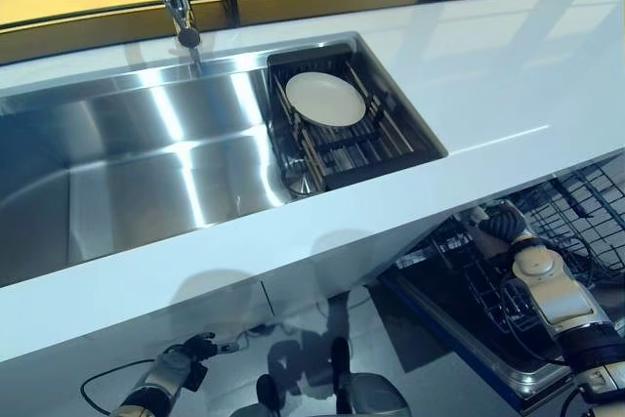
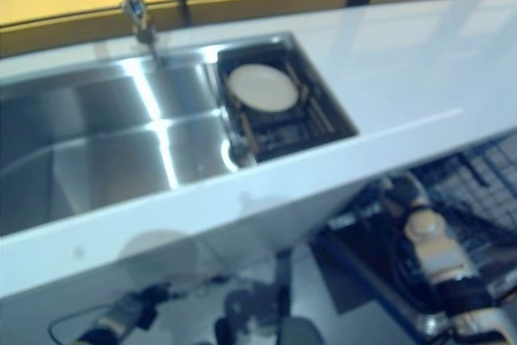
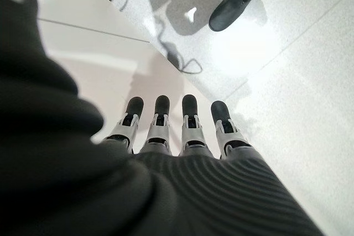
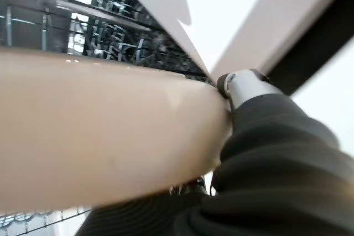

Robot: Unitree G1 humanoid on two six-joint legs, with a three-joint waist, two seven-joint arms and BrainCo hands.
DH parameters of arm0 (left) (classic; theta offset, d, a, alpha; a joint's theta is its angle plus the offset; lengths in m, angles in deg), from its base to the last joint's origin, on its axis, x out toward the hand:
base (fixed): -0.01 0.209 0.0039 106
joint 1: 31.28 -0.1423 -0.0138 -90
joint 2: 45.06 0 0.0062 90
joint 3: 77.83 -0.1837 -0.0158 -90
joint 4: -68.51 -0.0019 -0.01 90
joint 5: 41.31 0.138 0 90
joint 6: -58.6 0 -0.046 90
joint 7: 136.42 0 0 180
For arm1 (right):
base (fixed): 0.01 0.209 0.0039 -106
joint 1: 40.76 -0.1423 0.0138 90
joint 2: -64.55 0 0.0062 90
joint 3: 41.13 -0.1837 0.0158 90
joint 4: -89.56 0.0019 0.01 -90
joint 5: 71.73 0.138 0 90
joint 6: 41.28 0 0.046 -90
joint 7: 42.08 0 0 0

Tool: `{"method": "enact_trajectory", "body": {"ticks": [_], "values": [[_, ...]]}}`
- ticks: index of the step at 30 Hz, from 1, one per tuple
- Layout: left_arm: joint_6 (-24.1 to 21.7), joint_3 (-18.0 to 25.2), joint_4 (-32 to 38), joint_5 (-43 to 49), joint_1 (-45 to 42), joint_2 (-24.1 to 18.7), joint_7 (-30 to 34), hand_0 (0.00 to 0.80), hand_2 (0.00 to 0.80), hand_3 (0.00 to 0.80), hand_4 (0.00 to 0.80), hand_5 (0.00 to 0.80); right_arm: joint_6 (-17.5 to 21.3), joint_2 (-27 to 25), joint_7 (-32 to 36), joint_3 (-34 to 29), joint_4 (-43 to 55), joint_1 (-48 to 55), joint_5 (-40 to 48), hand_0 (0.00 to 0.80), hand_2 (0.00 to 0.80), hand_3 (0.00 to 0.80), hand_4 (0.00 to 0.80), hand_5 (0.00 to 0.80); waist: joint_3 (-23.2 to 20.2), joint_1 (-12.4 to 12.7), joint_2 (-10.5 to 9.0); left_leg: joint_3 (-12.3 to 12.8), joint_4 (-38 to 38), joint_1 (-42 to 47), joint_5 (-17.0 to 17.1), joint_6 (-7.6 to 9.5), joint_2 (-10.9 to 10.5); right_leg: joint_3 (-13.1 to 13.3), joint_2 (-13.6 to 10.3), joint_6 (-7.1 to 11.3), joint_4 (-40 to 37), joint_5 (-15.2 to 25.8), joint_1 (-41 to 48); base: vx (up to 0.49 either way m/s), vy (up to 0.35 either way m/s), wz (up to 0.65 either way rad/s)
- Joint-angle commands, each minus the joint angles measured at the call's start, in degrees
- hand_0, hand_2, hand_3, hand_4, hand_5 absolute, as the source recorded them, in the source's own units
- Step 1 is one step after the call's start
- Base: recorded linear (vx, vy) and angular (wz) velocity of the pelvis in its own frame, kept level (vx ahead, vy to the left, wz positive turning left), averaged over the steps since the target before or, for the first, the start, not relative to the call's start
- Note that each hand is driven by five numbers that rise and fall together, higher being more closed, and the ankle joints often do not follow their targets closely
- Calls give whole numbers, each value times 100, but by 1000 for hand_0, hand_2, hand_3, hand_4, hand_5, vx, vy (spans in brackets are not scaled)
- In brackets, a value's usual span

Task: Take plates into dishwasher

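A cream plate (image 1: 325,99) lies in the dark drying rack (image 1: 371,148) at the right end of the sink. My right hand (image 1: 503,225) is low, under the counter's front edge, at the open dishwasher's wire rack (image 1: 576,212). In the right wrist view it is shut on a second cream plate (image 4: 99,131), thumb (image 4: 243,84) on the rim, with the rack's tines just past it. That plate is hidden in the eye views. My left hand (image 1: 186,363) hangs low by the cabinet front, open and empty, fingers (image 3: 171,131) straight.
The steel sink basin (image 1: 146,163) and faucet (image 1: 179,2) sit left of the drying rack. The white counter (image 1: 508,75) runs across above the dishwasher. The dishwasher door (image 1: 459,319) lies open below. My own base (image 3: 229,9) stands on the floor.
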Motion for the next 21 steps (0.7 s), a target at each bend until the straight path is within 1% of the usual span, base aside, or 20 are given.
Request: {"method": "enact_trajectory", "body": {"ticks": [1, 6, 7, 10, 15, 21], "values": [[16, -321, 46, -183, 497, -75, -123, 0, 0, 0, 0, 0, 31, -38, -167, 110, -134, -1024, -292, 800, 800, 800, 800, 800, 133, 260, 238, 372, 117, -282, -38, -63, 87, -109, 312, 69, 76, -450, -22, 14, -76, 5], [49, -347, 134, -374, 606, -99, -118, 0, 0, 0, 0, 0, -70, 6, -107, 256, -543, -1136, -352, 800, 800, 800, 800, 800, 180, 289, 274, 355, 162, -376, 6, -120, 122, -162, 318, 40, 65, -462, -43, 20, -65, 8], [-33, -446, -74, -402, 678, 82, -340, 0, 0, 0, 0, 0, -55, 110, -189, 409, -798, -1135, -334, 800, 800, 800, 800, 800, 185, 285, 245, 354, 203, -420, -2, -131, 149, -172, 327, 14, 85, -487, -55, 33, -95, 9], [50, -481, -78, -390, 753, 204, -472, 0, 0, 0, 0, 0, -156, 238, -205, 530, -1135, -1139, -399, 800, 800, 800, 800, 800, 226, 297, 227, 328, 245, -459, 18, -167, 190, -207, 333, -8, 81, -492, -54, 29, -90, 5], [117, -452, 80, -378, 815, 84, -319, 0, 0, 0, 0, 0, -138, 289, -333, 588, -1764, -1111, -248, 800, 800, 800, 800, 800, 295, 344, 259, 295, 303, -515, 46, -218, 232, -296, 346, -60, 74, -493, -58, 16, -53, 12], [38, -465, 109, -387, 872, -5, -182, 0, 0, 0, 0, 0, -133, 315, -463, 625, -2307, -1201, -152, 800, 800, 800, 800, 800, 319, 405, 290, 266, 358, -575, 63, -266, 266, -388, 342, -82, 58, -495, -62, 5, -41, 15]]}}
